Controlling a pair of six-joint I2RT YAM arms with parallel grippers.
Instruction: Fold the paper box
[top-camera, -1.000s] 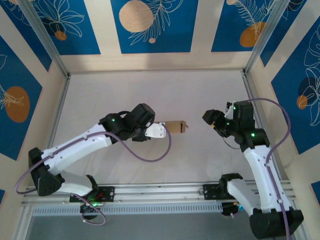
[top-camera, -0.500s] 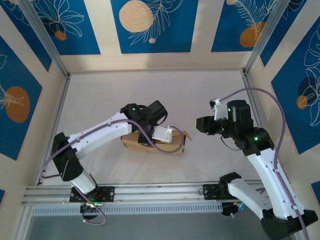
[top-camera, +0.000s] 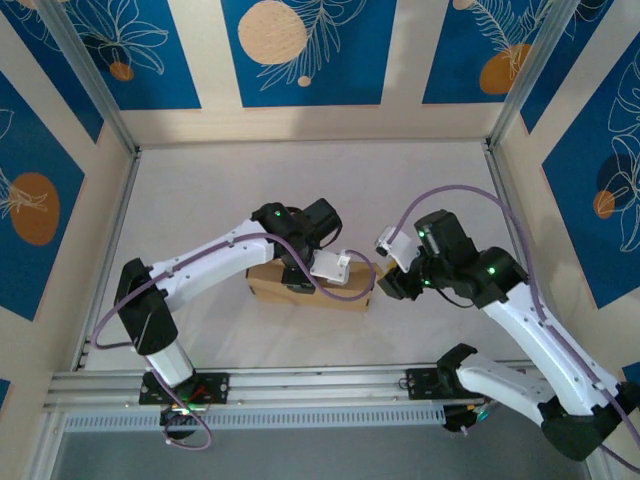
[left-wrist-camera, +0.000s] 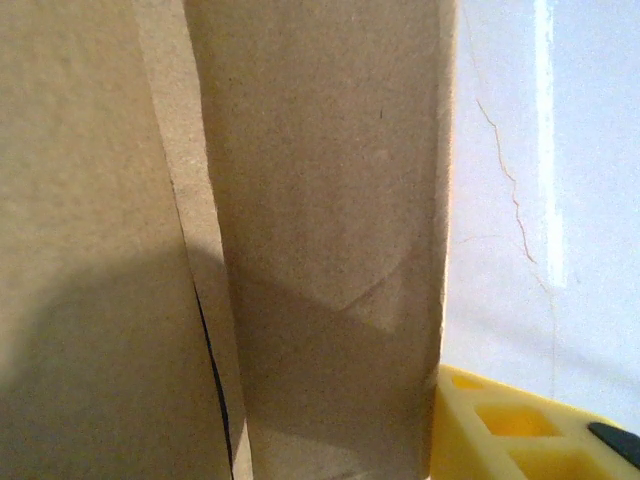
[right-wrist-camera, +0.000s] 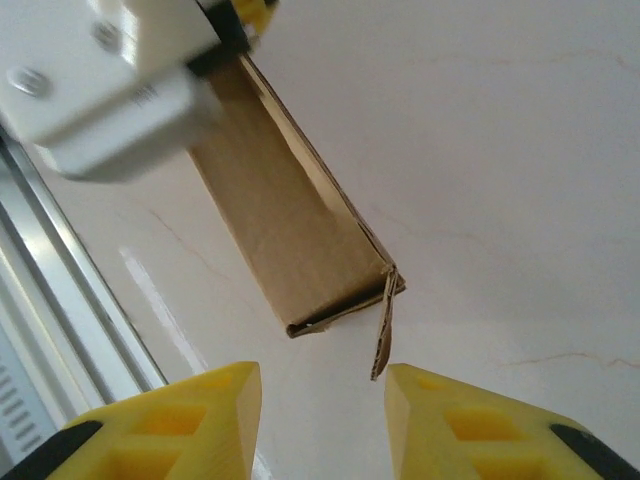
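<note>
The paper box (top-camera: 268, 284) lies on the table (top-camera: 400, 190) under the left gripper (top-camera: 333, 270), apparently pinned steady; whether its jaws grip, I cannot tell. The right gripper (right-wrist-camera: 322, 385), half-open and empty, faces the loose end flap (right-wrist-camera: 383, 335).

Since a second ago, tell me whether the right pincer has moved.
Yes. The right pincer has moved left and down toward the front rail, closing on the box.
</note>
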